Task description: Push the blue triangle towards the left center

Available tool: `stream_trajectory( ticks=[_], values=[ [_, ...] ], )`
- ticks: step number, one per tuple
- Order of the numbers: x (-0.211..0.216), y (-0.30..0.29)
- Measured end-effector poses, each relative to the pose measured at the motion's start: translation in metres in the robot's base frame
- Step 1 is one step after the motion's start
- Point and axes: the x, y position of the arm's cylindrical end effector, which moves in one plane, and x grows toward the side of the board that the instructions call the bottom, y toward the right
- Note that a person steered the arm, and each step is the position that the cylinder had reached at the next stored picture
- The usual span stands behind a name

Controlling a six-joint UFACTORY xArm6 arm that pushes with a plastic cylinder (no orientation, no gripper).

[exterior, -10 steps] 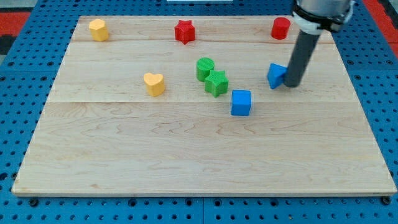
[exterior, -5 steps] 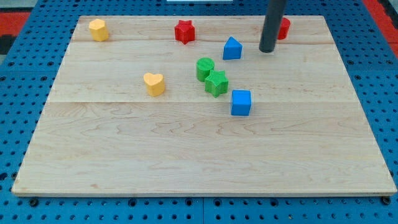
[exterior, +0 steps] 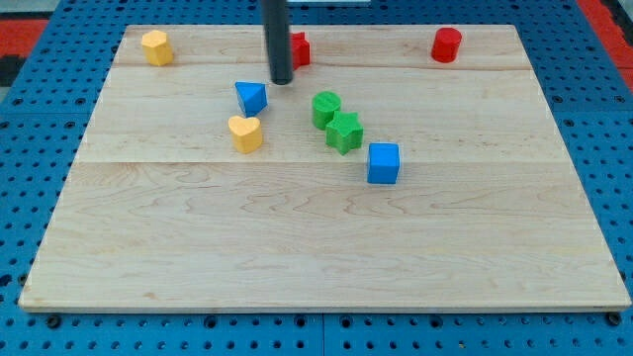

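Red star (exterior: 299, 49), near the desk's far edge: left part hidden behind the dark rod; only right points visible.
Rod: upper length cut off by the view's top edge; arm above out of sight.
Desk (exterior: 297, 257): far edge just below the view's top.
Surrounding blue pegboard (exterior: 30, 198): cut off at all four edges.

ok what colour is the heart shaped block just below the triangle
Yellow. The heart block shows clearly in the camera view, just below the blue triangle.

Triangle (exterior: 251, 97) just above heart (exterior: 244, 133), perhaps touching.
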Motion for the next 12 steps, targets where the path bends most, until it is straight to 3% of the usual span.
stream_trajectory(
  ticks=[1,2,3,4,5,7,9,11,12],
  values=[
    [0.035,-0.025],
    [0.043,-0.1],
    [0.023,-0.117],
    [-0.008,-0.093],
    [-0.012,-0.125],
    [0.03,-0.179],
    [0.074,-0.18],
    [0.074,-0.182],
    [0.059,-0.14]
  ],
)
